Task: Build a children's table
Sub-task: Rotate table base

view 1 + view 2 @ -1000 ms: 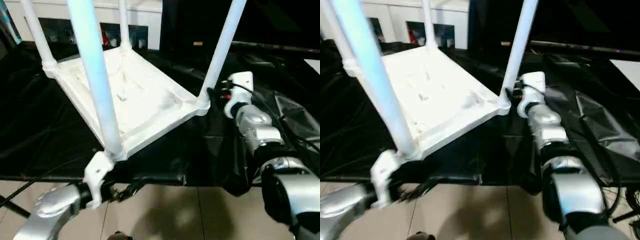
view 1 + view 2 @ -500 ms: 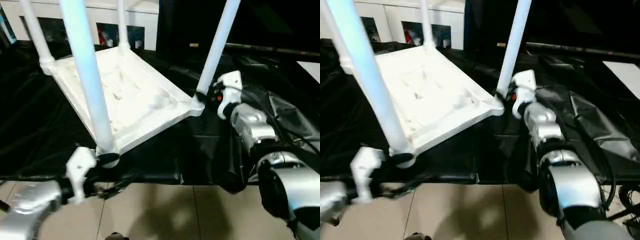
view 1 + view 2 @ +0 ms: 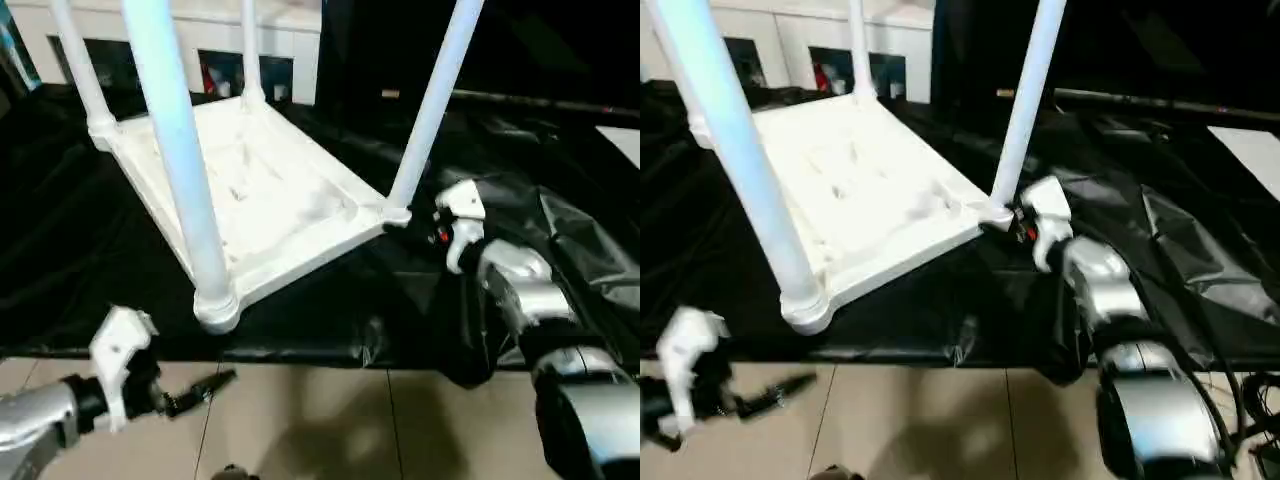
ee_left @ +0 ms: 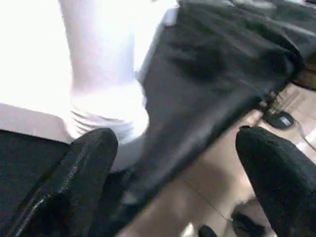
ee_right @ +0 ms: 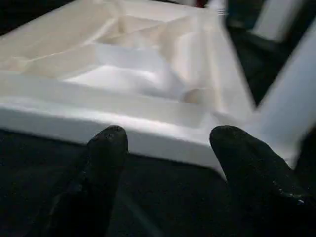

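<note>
Children's table lies upside down on the black-draped worktop, four legs up, both grippers' jaws empty, the left wide and the right partly open, right gripper near a corner leg it could knock askew.

You have bright light falling from above onto the tabletop, which washes its ribs out to near white. The nearest leg glows pale blue and is soft with blur. Around the tabletop the black sheet swallows most detail, with only thin glints on its creases. On the floor below the sheet's edge you see a faint, soft shadow. In your left wrist view that leg is blown out and smeared.
</note>
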Motion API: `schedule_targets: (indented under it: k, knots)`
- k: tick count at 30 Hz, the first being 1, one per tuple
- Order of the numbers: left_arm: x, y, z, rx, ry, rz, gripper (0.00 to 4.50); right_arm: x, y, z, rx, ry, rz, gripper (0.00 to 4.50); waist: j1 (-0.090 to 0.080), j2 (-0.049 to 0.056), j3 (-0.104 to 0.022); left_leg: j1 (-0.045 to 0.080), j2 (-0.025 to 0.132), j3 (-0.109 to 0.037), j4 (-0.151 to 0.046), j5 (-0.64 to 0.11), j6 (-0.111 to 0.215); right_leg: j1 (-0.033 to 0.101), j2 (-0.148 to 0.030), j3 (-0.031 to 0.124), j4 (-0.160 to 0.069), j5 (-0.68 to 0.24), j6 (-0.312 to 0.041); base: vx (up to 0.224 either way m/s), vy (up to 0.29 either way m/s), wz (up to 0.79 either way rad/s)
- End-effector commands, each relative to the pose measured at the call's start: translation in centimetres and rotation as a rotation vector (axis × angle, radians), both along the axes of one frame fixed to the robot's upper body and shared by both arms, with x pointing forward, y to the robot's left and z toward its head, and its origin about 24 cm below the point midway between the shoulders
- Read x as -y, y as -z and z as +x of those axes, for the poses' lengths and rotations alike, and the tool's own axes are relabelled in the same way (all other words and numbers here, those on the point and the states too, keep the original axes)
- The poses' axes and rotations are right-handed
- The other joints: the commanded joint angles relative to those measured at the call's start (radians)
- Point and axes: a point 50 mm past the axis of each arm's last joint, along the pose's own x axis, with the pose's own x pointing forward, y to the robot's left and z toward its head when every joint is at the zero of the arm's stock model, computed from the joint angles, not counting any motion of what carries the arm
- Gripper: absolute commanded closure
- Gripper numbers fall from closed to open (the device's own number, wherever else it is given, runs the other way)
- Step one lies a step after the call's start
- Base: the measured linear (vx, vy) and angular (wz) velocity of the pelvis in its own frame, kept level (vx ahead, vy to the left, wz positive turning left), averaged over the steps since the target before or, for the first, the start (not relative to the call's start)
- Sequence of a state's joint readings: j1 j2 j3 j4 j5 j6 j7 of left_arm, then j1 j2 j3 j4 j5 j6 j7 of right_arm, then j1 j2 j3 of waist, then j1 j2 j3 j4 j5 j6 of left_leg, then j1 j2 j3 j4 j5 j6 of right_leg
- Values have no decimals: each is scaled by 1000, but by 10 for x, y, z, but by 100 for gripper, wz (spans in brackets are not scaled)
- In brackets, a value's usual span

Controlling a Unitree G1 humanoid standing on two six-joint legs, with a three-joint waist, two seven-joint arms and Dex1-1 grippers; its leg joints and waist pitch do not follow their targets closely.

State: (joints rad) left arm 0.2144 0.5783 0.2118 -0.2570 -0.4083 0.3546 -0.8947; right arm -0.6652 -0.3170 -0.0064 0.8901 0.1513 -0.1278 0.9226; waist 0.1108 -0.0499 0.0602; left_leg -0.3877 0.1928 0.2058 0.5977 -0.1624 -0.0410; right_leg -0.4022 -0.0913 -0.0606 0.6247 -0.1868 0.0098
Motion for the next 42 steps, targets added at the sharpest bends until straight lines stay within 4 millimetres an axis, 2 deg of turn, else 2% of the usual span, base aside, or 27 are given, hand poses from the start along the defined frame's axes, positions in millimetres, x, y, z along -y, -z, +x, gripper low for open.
schedule_targets:
  k: [1,3,8,9,10,11,13,14,15,16,17,18,19,20,21,22,23,24,25,28,29,31,32,33,35,39,42]
  knots:
    - [-5,-3,4,32,-36,-18,5,0,-2,-6,-5,-80,-23,134,1,20,-52,36,45,-31,-91,-481,-56,15,-48,43,-93,-411,-162,0,0,0]
    - [-5,-3,4,32,-36,-18,5,0,-2,-6,-5,-80,-23,134,2,18,-54,37,45,-35,-92,-482,-62,16,-53,44,-95,-427,-159,0,0,0]
    - [-9,-15,29,164,-118,-51,5,-6,3,-9,-15,-84,-27,134,4,20,-53,43,43,-38,-92,-499,-71,12,-54,43,-101,-446,-152,0,0,0]
    - [-7,-18,36,191,-122,-64,5,-9,5,-9,-20,-70,-30,134,5,24,-54,43,43,-39,-92,-502,-75,13,-55,43,-99,-441,-154,0,0,0]
    - [-4,-21,44,216,-119,-80,5,-11,7,-9,-24,-52,-36,134,5,22,-55,44,42,-39,-93,-505,-79,12,-54,42,-99,-439,-154,0,0,0]
    - [1,-25,52,240,-105,-102,5,-13,9,-8,-21,-23,-52,134,6,29,-56,49,41,-39,-92,-508,-88,9,-55,43,-99,-434,-157,0,0,0]
    - [8,-29,59,257,-83,-136,5,-14,13,-6,-35,20,-63,134,4,29,-58,43,41,-42,-95,-508,-96,16,-55,40,-95,-412,-162,0,0,0]
    - [12,-31,63,263,-69,-158,5,-14,14,-5,-34,46,-73,134,5,28,-60,44,40,-41,-94,-502,-99,16,-56,40,-93,-400,-166,0,0,0]
    - [18,-34,67,269,-46,-183,5,-15,15,-4,-41,70,-66,134,5,26,-61,44,40,-40,-93,-497,-97,16,-57,41,-92,-389,-169,0,0,0]
    - [37,-41,77,273,31,-247,5,-17,19,-1,-56,140,-64,134,1,31,-60,42,39,-40,-94,-488,-96,18,-55,41,-92,-373,-174,0,0,0]
    - [47,-44,81,273,72,-276,5,-18,20,1,-62,173,-65,134,4,41,-62,49,38,-36,-91,-482,-103,12,-53,43,-92,-348,-186,0,0,0]
    - [48,-44,82,273,75,-277,5,-18,21,1,-62,175,-66,134,5,37,-62,50,37,-35,-89,-480,-103,11,-54,43,-91,-340,-192,0,0,0]
    - [60,-47,86,269,127,-303,5,-21,24,2,-76,206,-69,134,6,36,-63,48,37,-36,-89,-482,-101,15,-55,43,-90,-337,-196,0,0,0]
    - [71,-47,89,263,168,-322,5,-23,27,2,-84,237,-83,134,0,45,-64,40,36,-38,-91,-466,-103,23,-54,40,-88,-305,-197,0,0,0]
    - [79,-47,92,262,199,-328,5,-25,29,3,-94,264,-87,134,2,43,-65,39,35,-38,-90,-460,-99,26,-54,40,-84,-300,-199,0,0,0]
    - [79,-47,92,262,199,-328,5,-25,29,3,-94,264,-87,134,3,43,-67,41,36,-35,-87,-438,-89,25,-55,42,-83,-286,-205,0,0,0]
    - [89,-47,94,258,236,-334,5,-27,32,4,-108,288,-86,134,3,50,-68,37,35,-36,-86,-422,-84,29,-57,42,-81,-275,-209,0,0,0]
    - [103,-47,97,254,285,-343,5,-31,35,5,-117,316,-102,134,4,48,-69,32,35,-33,-84,-390,-74,32,-57,43,-80,-261,-210,0,0,0]
    - [103,-47,97,254,285,-343,5,-31,35,5,-117,316,-102,134,4,55,-70,32,35,-34,-84,-372,-72,32,-58,43,-79,-251,-212,0,0,0]
    - [147,-48,101,235,446,-370,5,-45,38,7,-132,343,-116,134,4,61,-75,27,35,-30,-79,-310,-57,39,-56,40,-71,-176,-232,0,0,0]
    - [151,-49,101,233,461,-373,5,-46,38,8,-131,343,-115,134,2,60,-75,28,36,-28,-78,-302,-50,37,-53,40,-70,-156,-238,0,0,0]
    - [164,-49,102,234,505,-371,5,-49,36,10,-126,352,-114,134,2,61,-78,23,37,-28,-77,-270,-40,43,-53,39,-65,-113,-246,0,0,0]
    - [172,-49,101,230,530,-371,5,-49,34,11,-123,357,-106,134,2,64,-80,23,36,-28,-75,-258,-35,46,-54,37,-64,-98,-250,0,0,0]
    - [172,-49,101,230,530,-371,5,-49,34,11,-123,357,-106,134,0,63,-79,21,35,-27,-75,-257,-32,46,-52,37,-64,-95,-249,0,0,0]
    - [191,-50,103,230,578,-378,5,-53,30,14,-113,355,-95,134,-4,65,-79,22,34,-25,-72,-251,-23,46,-51,37,-64,-79,-255,0,0,0]
    - [200,-47,114,257,536,-322,5,-53,28,17,-107,374,-104,134,-6,66,-79,22,35,-26,-72,-252,-15,49,-52,36,-66,-83,-264,0,0,0]
    - [199,-45,119,263,514,-297,5,-53,28,18,-109,372,-91,134,-10,62,-77,20,34,-26,-73,-273,-11,51,-55,36,-71,-116,-258,0,0,0]
